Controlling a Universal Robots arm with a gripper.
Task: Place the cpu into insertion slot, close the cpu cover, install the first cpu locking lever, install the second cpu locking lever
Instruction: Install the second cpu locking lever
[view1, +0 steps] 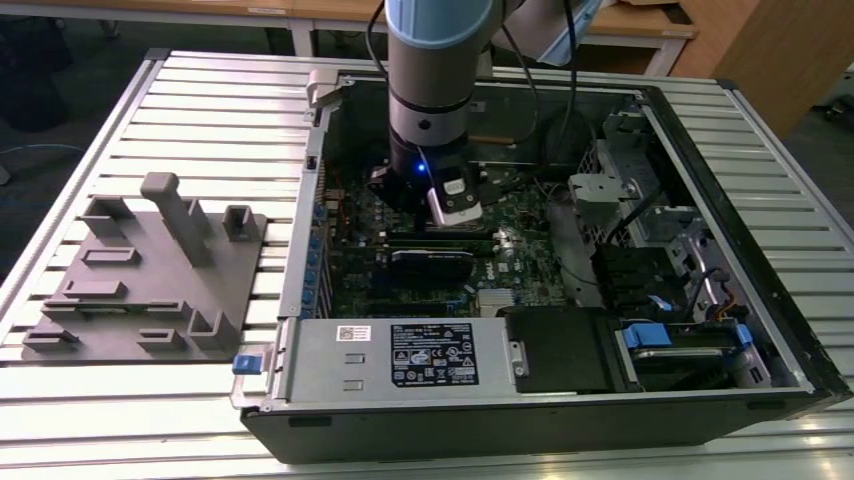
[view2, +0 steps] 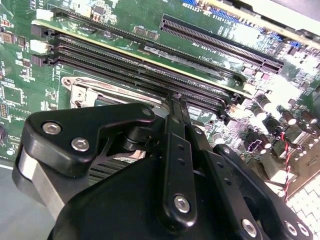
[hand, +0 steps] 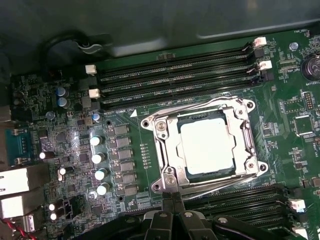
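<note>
Cpu (hand: 207, 146) sat in insertion slot (hand: 248, 135), cpu cover (hand: 165, 137) down. Claw (hand: 172, 201) pressed together, empty, at socket edge by locking lever (hand: 220, 180). Best push lever steadily, avoid slipping.

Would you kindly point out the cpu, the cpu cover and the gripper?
cpu (hand: 207, 146), first wrist view, middle of its pale top.
cpu cover (hand: 167, 145), first wrist view, one side of the frame.
gripper (hand: 172, 196), first wrist view, at its fingertips.

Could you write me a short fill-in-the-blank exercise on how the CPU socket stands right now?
1. The cpu sits in the ____.
2. The cover lies ____ over the cpu.
3. In the first wrist view, the gripper is at the socket's edge, beside long black ____ slots.
4. The board sits inside an open computer ____.

Missing words: slot; closed; memory; case
</note>
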